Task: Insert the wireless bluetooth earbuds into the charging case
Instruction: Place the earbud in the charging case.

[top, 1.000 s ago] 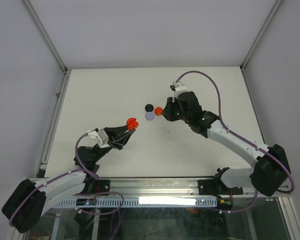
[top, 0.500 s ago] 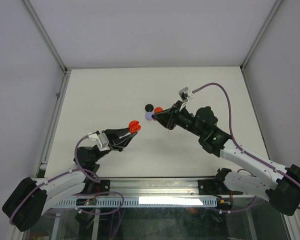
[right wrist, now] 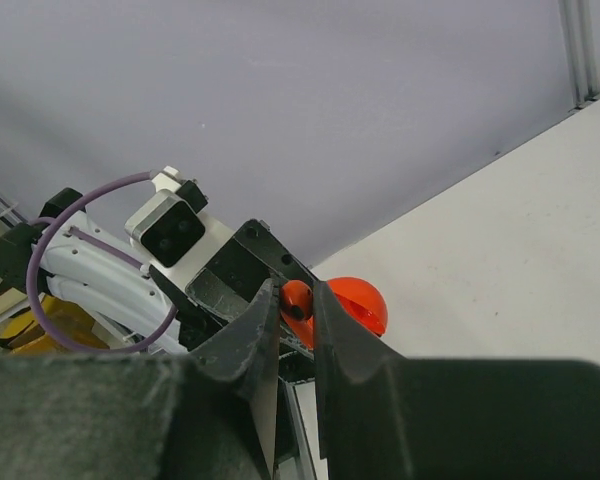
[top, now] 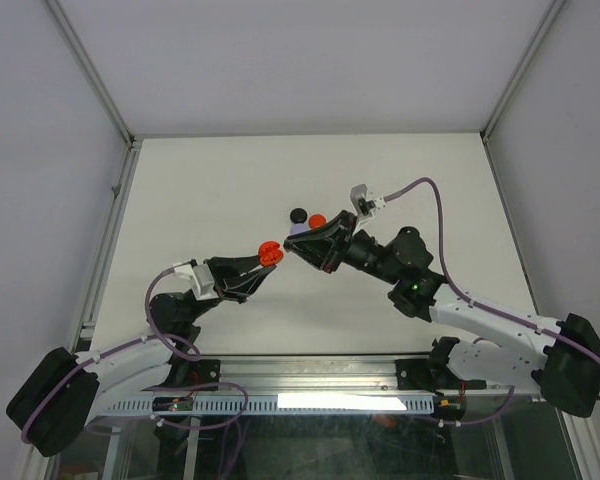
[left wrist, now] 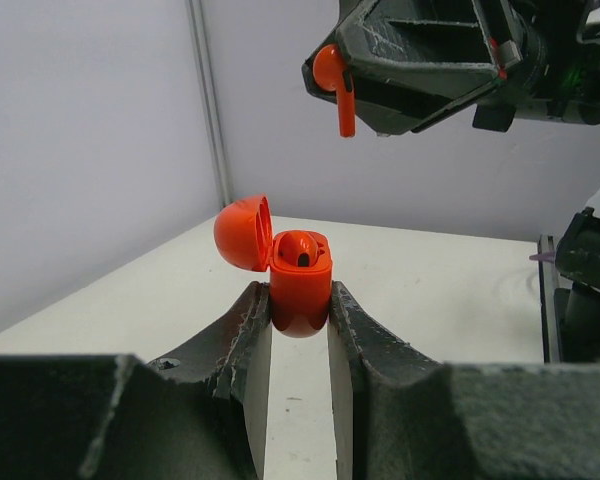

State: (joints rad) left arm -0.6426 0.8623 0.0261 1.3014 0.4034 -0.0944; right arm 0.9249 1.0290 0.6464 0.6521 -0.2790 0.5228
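Right tool swung leftward over white table, grey walls around.

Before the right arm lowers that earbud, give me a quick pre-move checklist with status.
1. Red charging case clamped in left gripper: ok.
2. Case lid open: ok.
3. Free slot in case: cannot tell; one earbud already sits inside.
4. Right gripper shut on red earbud: ok.
5. Stem pointing down: ok.
6. Earbud lined up over the case: not ok, it hangs off to the side in the left wrist view.
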